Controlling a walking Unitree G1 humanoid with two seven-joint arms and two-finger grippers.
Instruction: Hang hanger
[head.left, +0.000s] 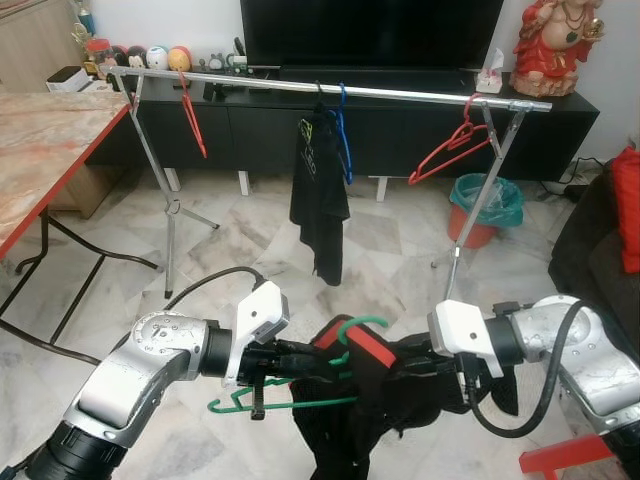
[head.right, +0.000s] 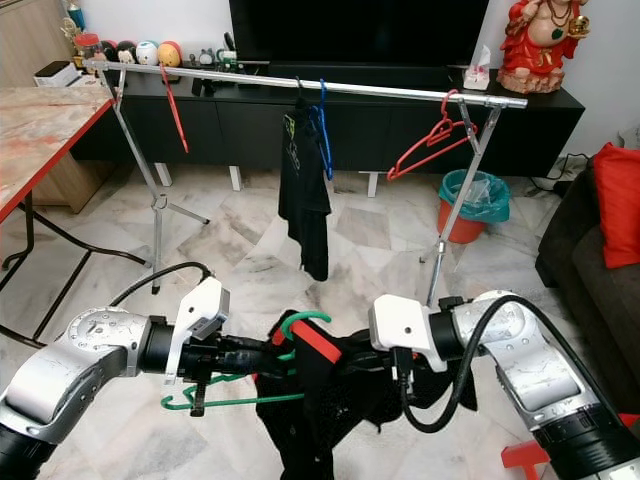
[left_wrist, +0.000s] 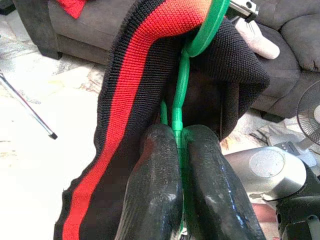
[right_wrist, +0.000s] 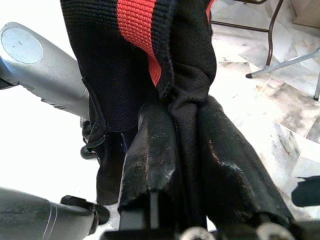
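A green hanger (head.left: 300, 400) carries a black garment with a red stripe (head.left: 375, 352), held low in front of me over the marble floor. My left gripper (head.left: 300, 358) is shut on the hanger's green neck (left_wrist: 178, 112), just below its hook (head.left: 362, 324). From the right side, my right gripper (head.left: 425, 375) is shut on the black fabric (right_wrist: 187, 125). A silver clothes rail (head.left: 320, 88) stands farther ahead across the room.
On the rail hang a red hanger (head.left: 192, 118) at the left, a black garment (head.left: 318, 190) on a black hanger beside an empty blue hanger in the middle, and a red hanger (head.left: 450, 150) at the right. A marble table (head.left: 40, 150) stands left, a teal bin (head.left: 485, 205) right, a sofa (head.right: 600, 260) far right.
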